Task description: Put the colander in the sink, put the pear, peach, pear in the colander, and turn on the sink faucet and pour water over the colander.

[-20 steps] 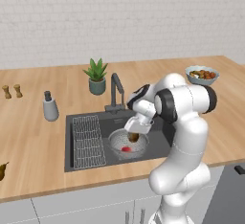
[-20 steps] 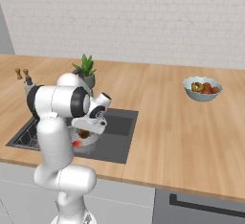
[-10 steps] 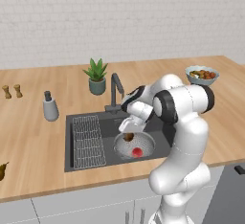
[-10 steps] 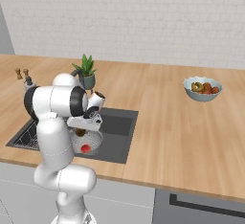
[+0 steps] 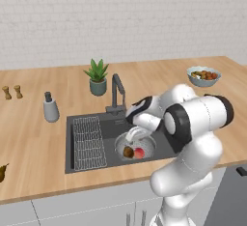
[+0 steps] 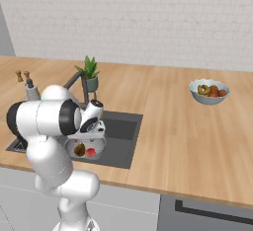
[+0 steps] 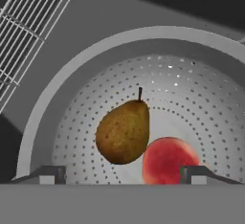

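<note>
Brown pear (image 7: 123,132) and red-pink peach (image 7: 170,161) lie touching inside the colander (image 7: 76,98), which sits in the sink (image 5: 96,119) beside the wire rack (image 5: 89,142). Just above the fruit, the gripper (image 7: 123,173) hangs with its fingers apart, holding nothing.

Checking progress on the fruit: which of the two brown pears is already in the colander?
The pear touching the peach in the colander; the other pear lies on the counter far left.
</note>
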